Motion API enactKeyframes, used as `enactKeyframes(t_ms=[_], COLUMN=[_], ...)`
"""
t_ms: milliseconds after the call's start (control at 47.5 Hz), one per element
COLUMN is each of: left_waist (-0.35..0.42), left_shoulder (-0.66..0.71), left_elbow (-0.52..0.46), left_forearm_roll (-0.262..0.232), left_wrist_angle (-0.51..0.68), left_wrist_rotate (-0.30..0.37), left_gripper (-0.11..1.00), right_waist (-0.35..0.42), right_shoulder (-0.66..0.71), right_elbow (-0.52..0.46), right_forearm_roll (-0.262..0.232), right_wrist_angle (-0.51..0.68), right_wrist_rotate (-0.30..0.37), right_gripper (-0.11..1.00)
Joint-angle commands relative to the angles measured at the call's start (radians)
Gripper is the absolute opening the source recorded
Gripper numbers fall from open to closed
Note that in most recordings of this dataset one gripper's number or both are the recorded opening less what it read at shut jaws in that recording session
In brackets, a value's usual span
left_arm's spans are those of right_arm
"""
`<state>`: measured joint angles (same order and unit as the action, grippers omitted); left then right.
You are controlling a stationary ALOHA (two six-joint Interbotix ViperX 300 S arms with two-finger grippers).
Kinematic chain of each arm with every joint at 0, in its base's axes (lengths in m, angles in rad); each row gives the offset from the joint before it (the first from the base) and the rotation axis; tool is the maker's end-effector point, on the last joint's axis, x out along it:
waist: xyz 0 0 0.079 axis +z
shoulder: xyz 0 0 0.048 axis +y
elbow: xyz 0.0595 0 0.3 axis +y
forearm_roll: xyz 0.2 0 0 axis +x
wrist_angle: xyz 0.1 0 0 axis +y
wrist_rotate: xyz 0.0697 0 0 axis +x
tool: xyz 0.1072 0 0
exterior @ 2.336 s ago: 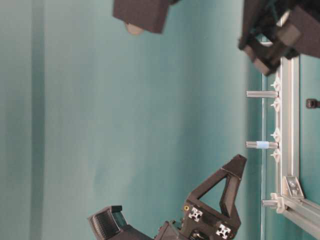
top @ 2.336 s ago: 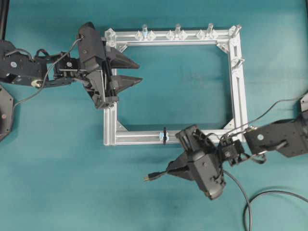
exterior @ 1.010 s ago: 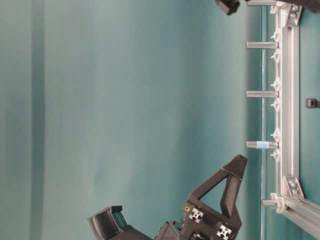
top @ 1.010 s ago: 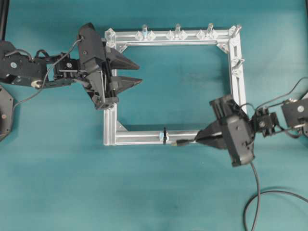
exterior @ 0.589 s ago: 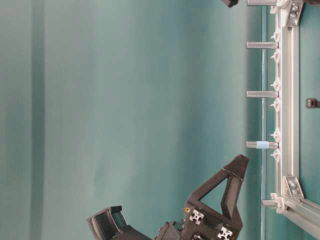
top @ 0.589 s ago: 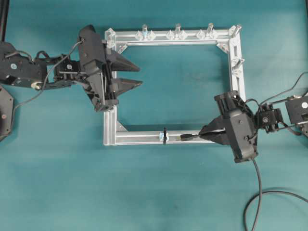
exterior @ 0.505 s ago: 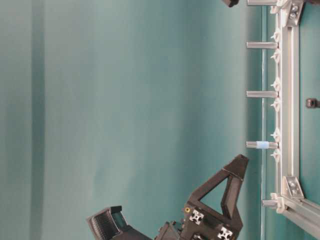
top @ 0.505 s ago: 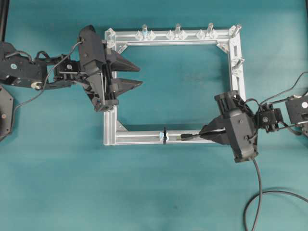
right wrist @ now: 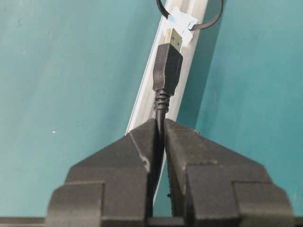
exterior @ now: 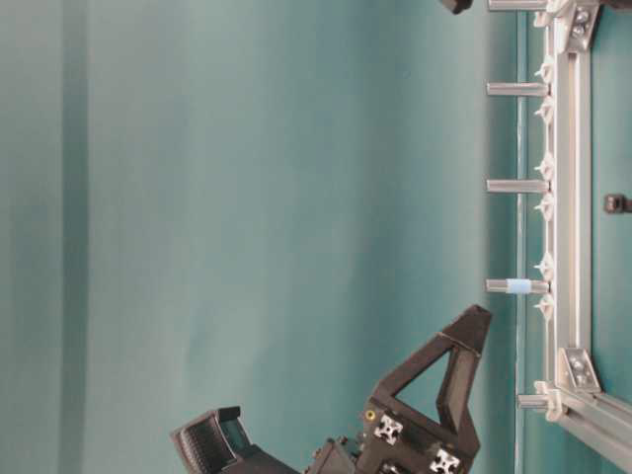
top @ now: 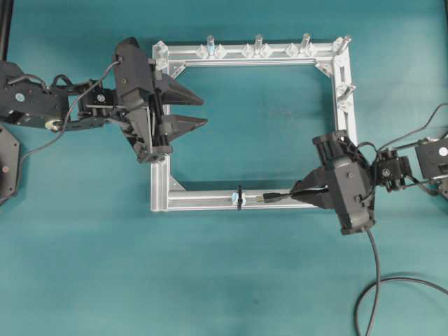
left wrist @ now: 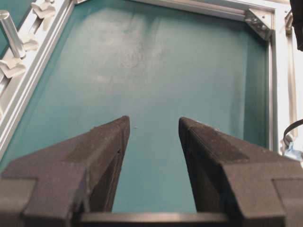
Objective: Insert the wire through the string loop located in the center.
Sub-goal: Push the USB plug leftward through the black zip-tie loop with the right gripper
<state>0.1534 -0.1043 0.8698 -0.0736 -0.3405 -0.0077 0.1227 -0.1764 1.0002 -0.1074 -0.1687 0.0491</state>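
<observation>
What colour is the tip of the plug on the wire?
Gold metal, on the long black wire's dark plug; the right wrist view shows it best.

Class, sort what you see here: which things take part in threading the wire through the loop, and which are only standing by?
In the job: wire; string loop; right gripper, shut on the wire.

Standing by: left gripper, open and empty; metal pegs on the far rail; aluminium frame.

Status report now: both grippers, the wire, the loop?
Right gripper shut on wire. Left gripper open, empty. Plug tip short of string loop, lined up. Nothing between.
</observation>
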Motion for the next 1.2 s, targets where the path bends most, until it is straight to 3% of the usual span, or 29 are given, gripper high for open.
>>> enactKeyframes(t_ms=[0,716,1179], left_waist=[-0.005,-0.005,-0.005], left_shoulder=[-0.021,-0.021,-0.02], left_elbow=[-0.014,-0.014,-0.012], left_forearm_roll=[0.003,0.003,0.003], left_wrist_angle=[-0.005,-0.005,-0.005], left_wrist_rotate=[0.0,0.0,0.0], left_gripper=[0.49,0.49,0.49], right_waist=[-0.003,-0.009,-0.023], right_shoulder=[-0.017,0.005,0.106], right_elbow=[-0.006,-0.021,-0.117], right_forearm_roll=[0.002,0.003,0.003], right_wrist_angle=[-0.008,-0.009,-0.021], right_wrist_rotate=[0.0,0.0,0.0], right_gripper=[0.07,0.07,0.07])
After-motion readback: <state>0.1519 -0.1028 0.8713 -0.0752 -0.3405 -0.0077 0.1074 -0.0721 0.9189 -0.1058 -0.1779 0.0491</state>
